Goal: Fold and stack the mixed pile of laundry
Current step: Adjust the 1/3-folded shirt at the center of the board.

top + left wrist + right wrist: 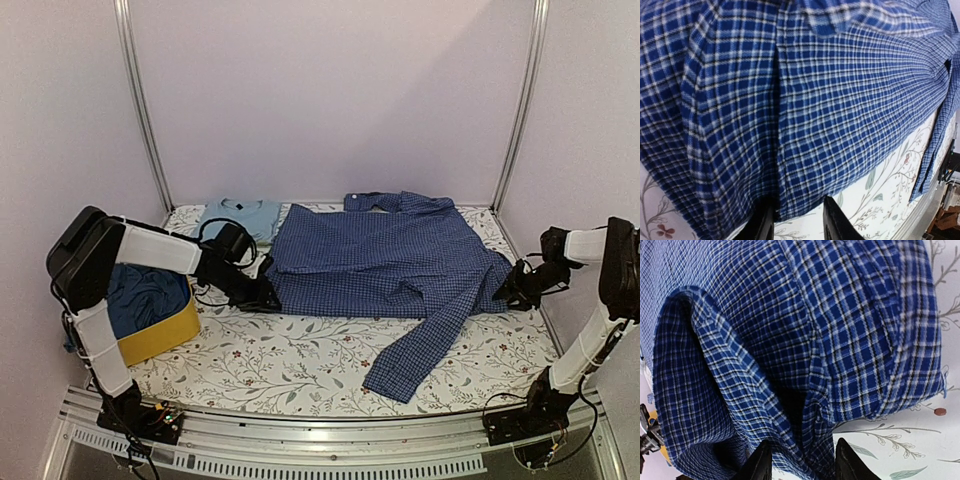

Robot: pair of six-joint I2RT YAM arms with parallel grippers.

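Note:
The navy-and-white checked shirt lies spread flat on the table cover, one sleeve trailing toward the near edge. My left gripper sits at the shirt's left edge. In the left wrist view its jaws stand apart with the shirt's hem between the tips. My right gripper sits at the shirt's right edge. In the right wrist view its jaws stand apart around a bunched fold of the shirt. A light blue T-shirt lies folded at the back left. Dark blue clothes fill the basket.
The yellow fabric basket stands at the left edge, under my left arm. The floral table cover shows bare in front of the shirt. Metal frame posts and pale walls close the back and sides.

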